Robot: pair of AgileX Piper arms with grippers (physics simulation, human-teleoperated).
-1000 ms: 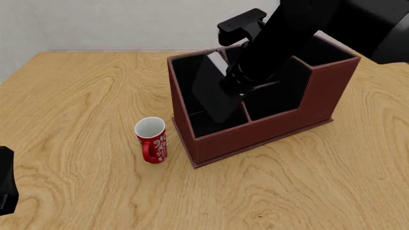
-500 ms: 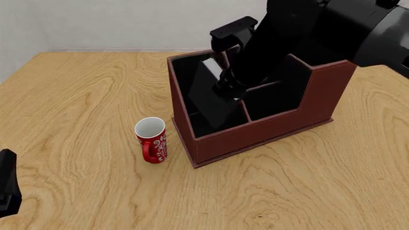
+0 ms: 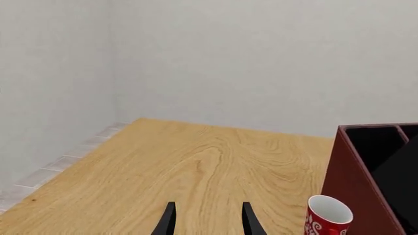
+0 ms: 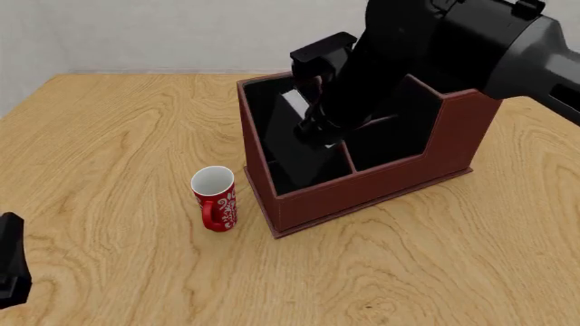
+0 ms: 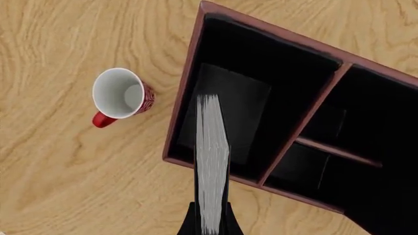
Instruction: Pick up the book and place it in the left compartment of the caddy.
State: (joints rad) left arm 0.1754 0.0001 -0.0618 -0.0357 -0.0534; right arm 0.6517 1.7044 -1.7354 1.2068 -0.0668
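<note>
The black book (image 4: 303,151) with white page edges (image 4: 295,102) hangs tilted, its lower end inside the left compartment (image 4: 263,109) of the red-brown caddy (image 4: 381,187). My right gripper (image 4: 319,126) is shut on the book's upper part, above the caddy. In the right wrist view the book (image 5: 212,161) shows edge-on over the left compartment (image 5: 261,68), pinched between the right gripper (image 5: 210,223) fingers. Whether the book touches the floor is hidden. My left gripper (image 3: 207,223) stands open and empty, low at the near left table edge (image 4: 9,268).
A red mug (image 4: 214,198) with white patterning stands upright just left of the caddy's front corner, also seen as the mug (image 5: 121,95) and the mug (image 3: 326,218). The caddy's two smaller middle sections (image 4: 399,136) lie under my right arm. A wall bounds the table's far side.
My right arm has swung a little to the left and nearer with the book, which stands slightly further left in the compartment. The left gripper has sunk slightly at the near left edge.
</note>
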